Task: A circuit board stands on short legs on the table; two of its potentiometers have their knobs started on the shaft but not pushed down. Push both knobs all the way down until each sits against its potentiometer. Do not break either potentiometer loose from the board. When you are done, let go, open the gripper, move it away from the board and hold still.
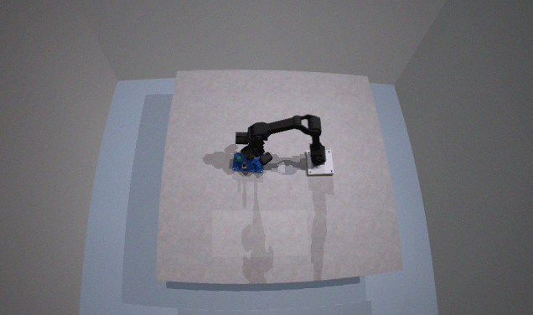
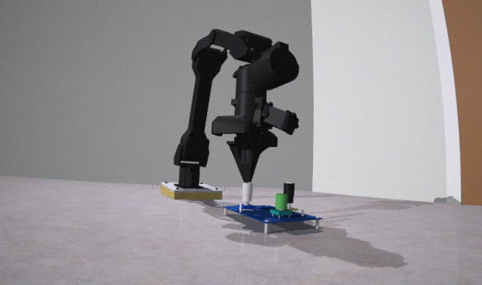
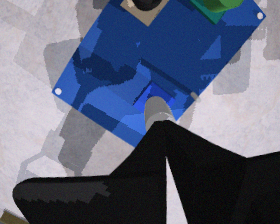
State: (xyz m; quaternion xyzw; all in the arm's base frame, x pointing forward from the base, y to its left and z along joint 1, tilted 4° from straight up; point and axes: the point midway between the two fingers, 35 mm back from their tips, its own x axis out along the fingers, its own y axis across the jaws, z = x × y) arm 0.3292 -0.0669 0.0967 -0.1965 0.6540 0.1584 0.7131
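The blue circuit board (image 1: 235, 166) (image 2: 261, 217) (image 3: 161, 42) stands on short legs. My gripper (image 2: 247, 180) (image 3: 161, 128) is shut and empty; its tips are at the top of the white knob (image 2: 247, 192) (image 3: 157, 107), which stands upright. A narrow shaft shows under this knob; its blue potentiometer (image 3: 147, 95) is partly hidden in the wrist view. The black knob (image 2: 289, 192) (image 3: 147, 3) stands with a gap above its tan potentiometer (image 3: 148, 19). The green knob (image 2: 281, 202) (image 3: 223, 3) sits low against its teal potentiometer (image 2: 281, 212).
The arm's base plate (image 1: 326, 169) (image 2: 212, 194) is on the table behind the board in the exterior view. A thin white post (image 2: 240, 207) rises from the board beside the white knob, and another post (image 2: 302, 212) stands near the green and black knobs.
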